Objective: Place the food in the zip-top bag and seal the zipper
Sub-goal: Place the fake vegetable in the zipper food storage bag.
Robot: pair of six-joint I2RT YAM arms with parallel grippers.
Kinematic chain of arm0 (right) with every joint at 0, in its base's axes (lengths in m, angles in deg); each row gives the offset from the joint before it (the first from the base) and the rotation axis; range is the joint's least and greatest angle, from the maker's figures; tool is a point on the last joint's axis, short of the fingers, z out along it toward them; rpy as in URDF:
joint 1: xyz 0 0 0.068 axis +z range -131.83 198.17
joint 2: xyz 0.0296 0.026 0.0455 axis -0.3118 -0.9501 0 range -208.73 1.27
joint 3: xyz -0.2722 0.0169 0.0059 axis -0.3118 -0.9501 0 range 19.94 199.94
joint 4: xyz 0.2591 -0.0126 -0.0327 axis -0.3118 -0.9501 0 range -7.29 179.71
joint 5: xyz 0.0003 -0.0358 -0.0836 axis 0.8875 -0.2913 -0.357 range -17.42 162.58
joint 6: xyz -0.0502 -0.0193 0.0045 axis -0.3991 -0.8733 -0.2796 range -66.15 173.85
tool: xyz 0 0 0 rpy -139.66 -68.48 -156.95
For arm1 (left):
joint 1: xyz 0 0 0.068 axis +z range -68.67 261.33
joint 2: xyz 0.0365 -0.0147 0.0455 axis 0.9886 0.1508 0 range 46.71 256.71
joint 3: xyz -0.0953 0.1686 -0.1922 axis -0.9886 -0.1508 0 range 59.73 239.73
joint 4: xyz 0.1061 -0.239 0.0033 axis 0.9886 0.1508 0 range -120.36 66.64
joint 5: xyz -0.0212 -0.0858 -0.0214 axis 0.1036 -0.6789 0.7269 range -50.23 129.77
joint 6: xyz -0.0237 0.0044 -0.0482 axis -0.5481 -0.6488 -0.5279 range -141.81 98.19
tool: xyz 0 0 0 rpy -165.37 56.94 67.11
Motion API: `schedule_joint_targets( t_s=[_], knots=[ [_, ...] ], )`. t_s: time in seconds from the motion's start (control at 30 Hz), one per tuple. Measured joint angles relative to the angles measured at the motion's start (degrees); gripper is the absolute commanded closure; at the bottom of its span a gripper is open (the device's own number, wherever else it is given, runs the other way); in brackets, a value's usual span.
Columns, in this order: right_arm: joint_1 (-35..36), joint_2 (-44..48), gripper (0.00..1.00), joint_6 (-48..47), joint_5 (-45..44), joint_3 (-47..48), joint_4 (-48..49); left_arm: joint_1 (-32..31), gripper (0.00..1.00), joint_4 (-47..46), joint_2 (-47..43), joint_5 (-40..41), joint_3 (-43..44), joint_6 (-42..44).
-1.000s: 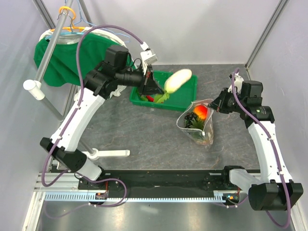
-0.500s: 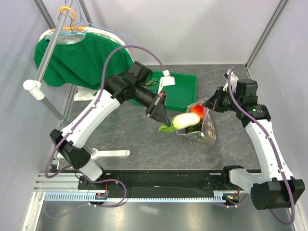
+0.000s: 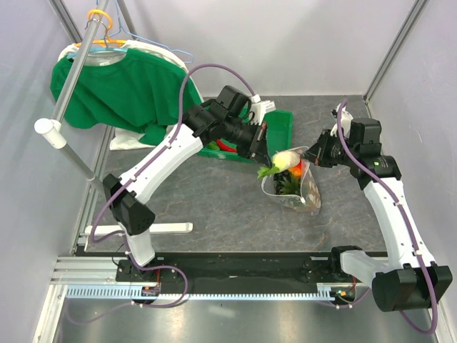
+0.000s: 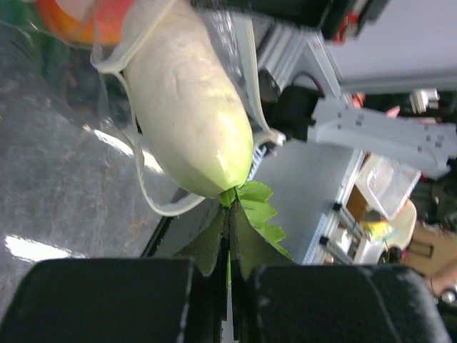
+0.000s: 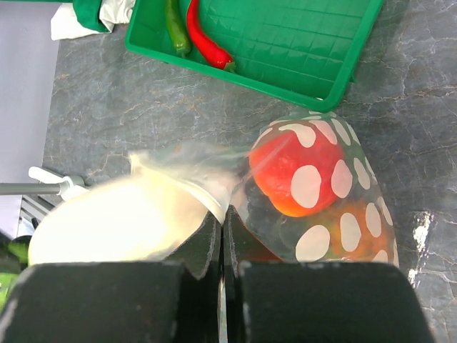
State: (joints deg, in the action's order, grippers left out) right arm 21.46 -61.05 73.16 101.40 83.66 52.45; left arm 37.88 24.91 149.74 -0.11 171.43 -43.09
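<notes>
My left gripper [image 3: 263,161] is shut on the green leaves of the white oblong vegetable [image 3: 285,159] and holds it in the mouth of the dotted zip-top bag [image 3: 296,189]. In the left wrist view the vegetable [image 4: 189,114] passes through the bag's rim and the jaws [image 4: 230,239] pinch its leaves. My right gripper [image 3: 319,156] is shut on the bag's rim and holds the mouth up; the right wrist view shows its jaws [image 5: 223,232] on the rim. A red tomato [image 5: 296,171] lies inside the bag. A red chili [image 5: 207,39] and a green pepper [image 5: 175,28] lie in the green tray [image 5: 285,57].
The green tray [image 3: 278,132] sits behind the bag. A green shirt [image 3: 118,89] hangs on a rack at the back left, with a metal pole [image 3: 68,107] beside it. The rack's white foot [image 3: 153,229] lies on the table near the left arm's base.
My left gripper carried the white vegetable from above the tray rightwards and down into the bag's mouth. My right gripper kept holding the bag's rim and shifted slightly.
</notes>
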Motion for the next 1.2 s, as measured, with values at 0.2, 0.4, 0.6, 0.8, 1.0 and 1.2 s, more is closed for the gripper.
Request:
schedule_joint_targets(
  t_s=[0.2, 0.4, 0.6, 0.8, 1.0, 1.2],
  knots=[
    [0.0, -0.1, 1.0, -0.2, 0.5, -0.1, 0.0, -3.9, 0.98, -4.0, 5.3, 11.0, 6.0, -5.2],
    [-0.1, -0.6, 1.0, -0.7, -0.7, -0.1, -0.4, -9.9, 0.98, -5.9, 9.0, 21.3, 6.7, -9.8],
    [-0.1, -1.0, 1.0, -1.0, -1.5, -0.1, -1.1, -15.2, 0.93, -12.4, 8.8, 31.6, 1.8, -10.6],
    [0.0, -1.3, 1.0, -1.7, -1.8, -0.1, -2.2, -17.2, 0.62, -15.3, 9.0, 38.4, -2.6, -10.0],
    [0.0, -1.7, 1.0, -4.4, -2.9, 0.1, -3.8, -16.9, 0.31, -17.2, 8.6, 37.2, -3.1, -2.4],
    [0.0, -3.1, 1.0, -6.2, -3.3, 0.2, -4.9, -15.9, 0.35, -18.6, 1.4, 33.3, -6.4, 6.3]
  ],
)
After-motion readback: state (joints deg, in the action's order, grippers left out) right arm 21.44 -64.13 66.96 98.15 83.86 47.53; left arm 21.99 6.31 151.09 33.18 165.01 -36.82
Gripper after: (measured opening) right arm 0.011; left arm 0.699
